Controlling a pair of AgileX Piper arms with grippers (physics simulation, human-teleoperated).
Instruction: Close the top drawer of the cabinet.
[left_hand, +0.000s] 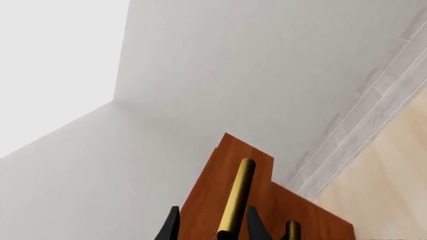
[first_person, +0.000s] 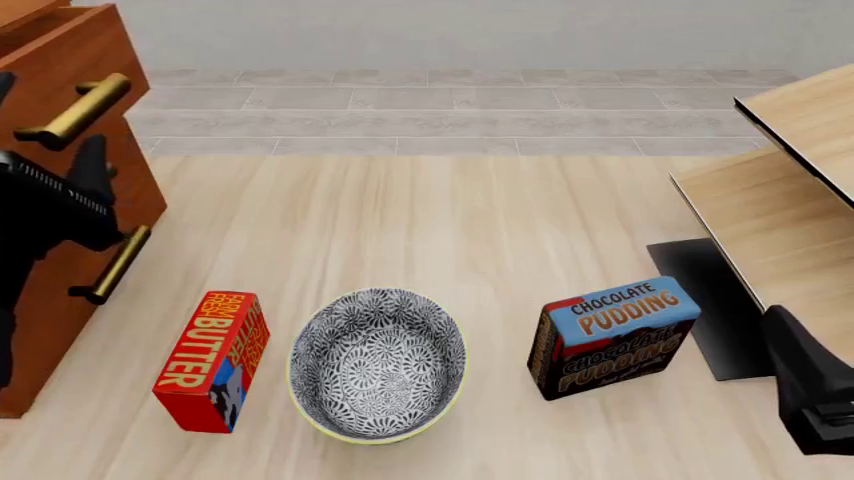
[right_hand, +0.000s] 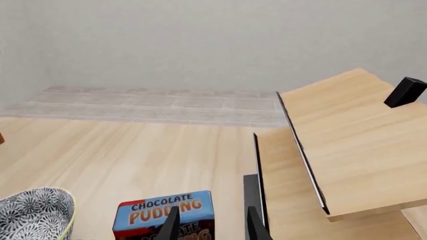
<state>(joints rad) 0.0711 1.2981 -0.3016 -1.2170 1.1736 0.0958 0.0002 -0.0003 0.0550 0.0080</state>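
Observation:
The cabinet (first_person: 54, 300), reddish-brown wood, stands at the far left of the front view. Its top drawer (first_person: 74, 55) carries a brass bar handle (first_person: 74, 112). In the left wrist view the top drawer (left_hand: 213, 185) sticks out past the drawer front below it (left_hand: 313, 220). My left gripper (left_hand: 213, 227) is open, with one finger on each side of the handle (left_hand: 237, 197). I cannot tell whether the fingers touch it. My right gripper (right_hand: 212, 225) is open and holds nothing; it hovers to the right of the chocolate pudding box (right_hand: 165, 212).
On the floor stand a red butter box (first_person: 214, 360), a patterned bowl (first_person: 307, 340) and the chocolate pudding box (first_person: 614, 335). Pale light-wood furniture (first_person: 787, 200) fills the right side, above a dark base plate (first_person: 707, 290). A lower drawer handle (first_person: 114, 265) sits below my left arm (first_person: 47, 210).

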